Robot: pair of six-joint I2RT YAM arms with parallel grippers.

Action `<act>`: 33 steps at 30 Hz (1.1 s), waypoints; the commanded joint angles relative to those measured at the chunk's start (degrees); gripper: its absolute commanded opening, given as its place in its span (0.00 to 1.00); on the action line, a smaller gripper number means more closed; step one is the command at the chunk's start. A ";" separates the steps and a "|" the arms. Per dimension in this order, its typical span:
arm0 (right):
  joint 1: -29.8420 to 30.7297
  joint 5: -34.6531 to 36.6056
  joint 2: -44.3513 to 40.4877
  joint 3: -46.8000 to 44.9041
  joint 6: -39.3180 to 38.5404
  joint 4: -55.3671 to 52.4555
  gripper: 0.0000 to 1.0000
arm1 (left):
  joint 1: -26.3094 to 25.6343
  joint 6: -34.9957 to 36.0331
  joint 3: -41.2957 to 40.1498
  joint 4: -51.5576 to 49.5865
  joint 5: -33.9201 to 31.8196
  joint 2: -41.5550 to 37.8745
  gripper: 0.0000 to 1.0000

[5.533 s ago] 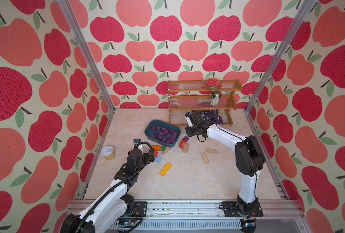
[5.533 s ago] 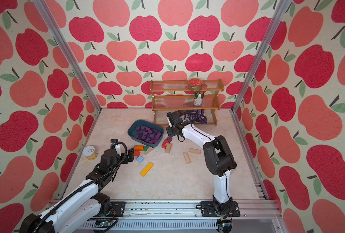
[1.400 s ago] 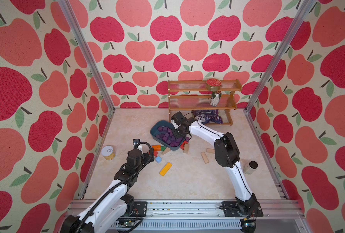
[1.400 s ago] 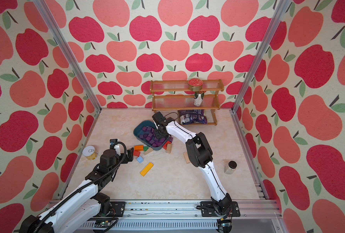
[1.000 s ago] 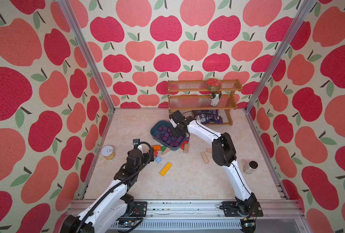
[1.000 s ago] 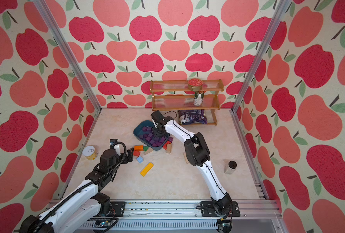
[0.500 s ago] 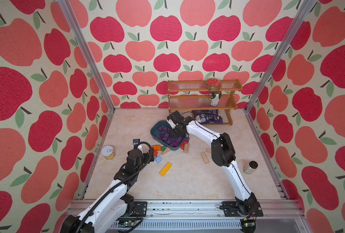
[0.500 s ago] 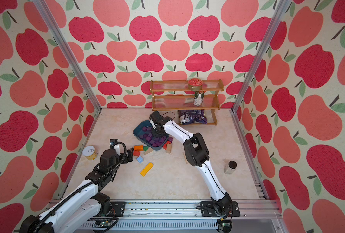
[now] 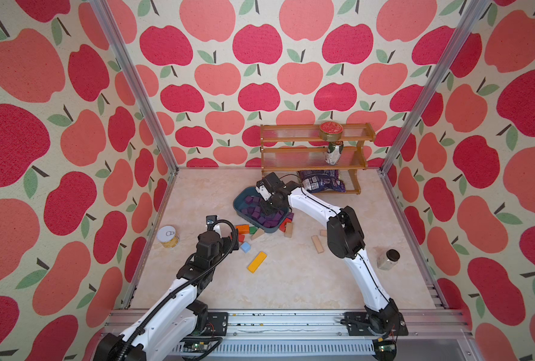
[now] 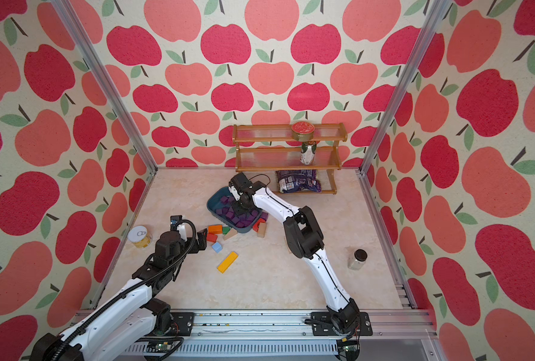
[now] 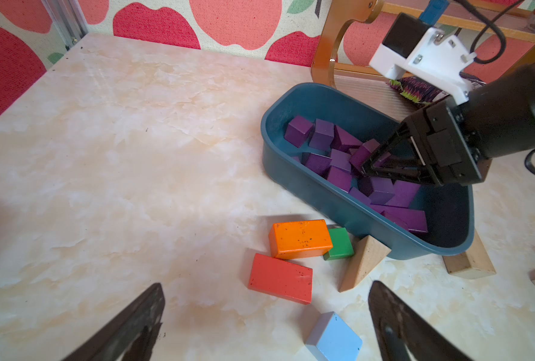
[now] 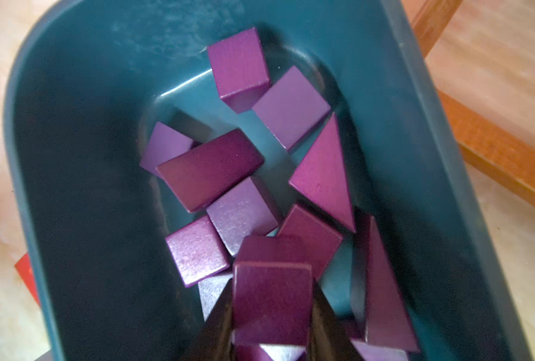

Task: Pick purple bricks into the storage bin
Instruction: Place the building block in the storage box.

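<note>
The teal storage bin (image 9: 239,200) (image 10: 212,200) sits mid-table and holds several purple bricks (image 11: 322,134) (image 12: 238,65), cubes and wedges. My right gripper (image 9: 267,211) (image 10: 239,210) (image 11: 369,165) (image 12: 272,312) hangs low inside the bin, shut on a purple brick (image 12: 272,297) that fills the gap between its fingers. Another purple brick (image 10: 264,215) seems to lie just outside the bin's right end, by a red block. My left gripper (image 9: 232,240) (image 11: 266,312) is open and empty, low over the table in front of the bin.
Orange (image 11: 299,239), red (image 11: 280,278), green (image 11: 339,243) and light-blue (image 11: 335,337) blocks and a tan wedge (image 11: 361,262) lie before the bin. A yellow block (image 9: 257,262), a tin can (image 9: 167,236), a jar (image 9: 388,259) and the wooden rack (image 9: 316,153) stand around.
The right gripper came from beside the rack to over the bin with a purple brick, then crept a little left and back. The left arm has not moved.
</note>
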 commanded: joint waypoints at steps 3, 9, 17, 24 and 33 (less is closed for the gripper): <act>-1.39 -0.38 -3.90 -3.25 1.66 -0.33 0.21 | 0.34 -0.40 0.13 -0.56 -1.19 0.52 0.99; -2.44 1.27 -7.00 -6.92 1.99 1.70 0.21 | 0.29 -0.33 0.20 -0.66 -1.19 0.44 0.99; -2.71 4.79 -6.08 -6.71 0.91 -1.81 0.21 | 0.34 -0.38 0.20 -0.64 -1.10 0.44 0.99; -2.55 7.26 -4.87 -5.23 -0.53 -4.53 0.21 | 0.34 -0.35 0.11 -0.64 -1.19 0.44 0.99; -1.60 8.68 -2.68 -1.06 -3.53 -8.46 0.21 | 0.34 -0.40 0.15 -0.79 -1.49 0.39 0.99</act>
